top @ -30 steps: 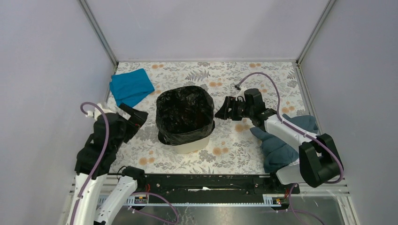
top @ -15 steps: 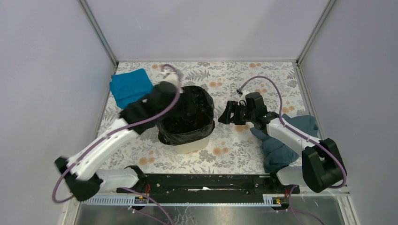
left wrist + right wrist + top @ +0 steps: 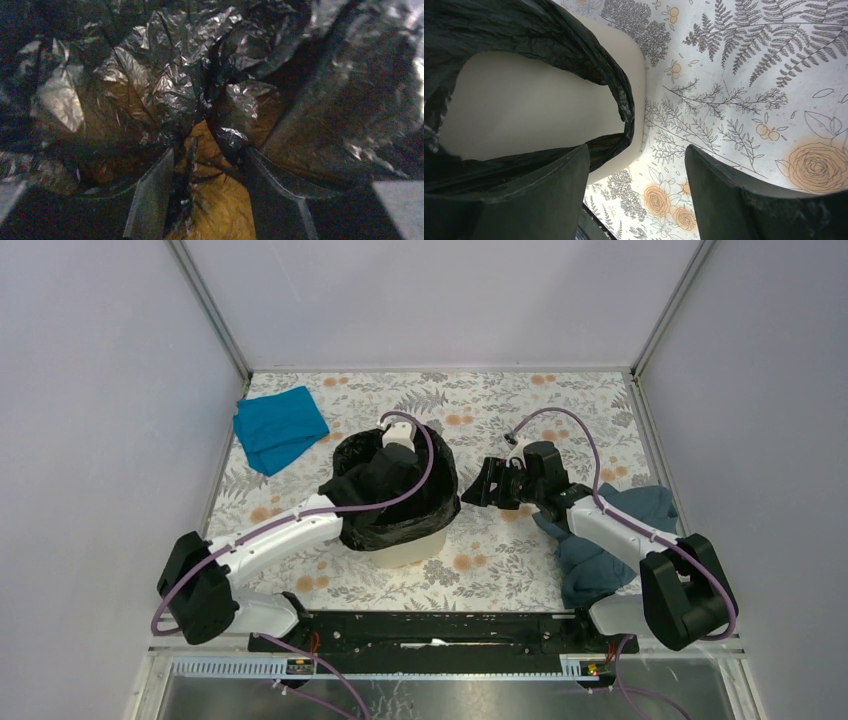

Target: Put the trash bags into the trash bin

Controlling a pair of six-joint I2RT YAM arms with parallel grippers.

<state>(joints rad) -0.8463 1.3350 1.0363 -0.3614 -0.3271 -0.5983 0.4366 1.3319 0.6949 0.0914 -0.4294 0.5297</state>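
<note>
My left pincer is down inside the trash bin, and my left arm goes over the near left side of the rim to get there. The bin is cream and stands in the middle of the table, which has leaves and flowers drawn on it. The black trash bag is in the bin. Its shiny, crinkly top is folded out over the rim and hangs part of the way down the walls. In my left wrist view the bag is all around my left pincer, full of wrinkles and bright spots. The two fingers are spread apart, so this pincer is let go and grips nothing, though a fold of the bag sits in the gap near the tips. My right pincer hangs just beside the right side of the bin and points at it. Its fingers are wide apart too, with mostly the table showing between them, and they do not touch the bag. A bright blue cloth lies at the far left of the table, well apart from the bin. A dark blue-grey cloth lies on the right, under my right arm.
</note>
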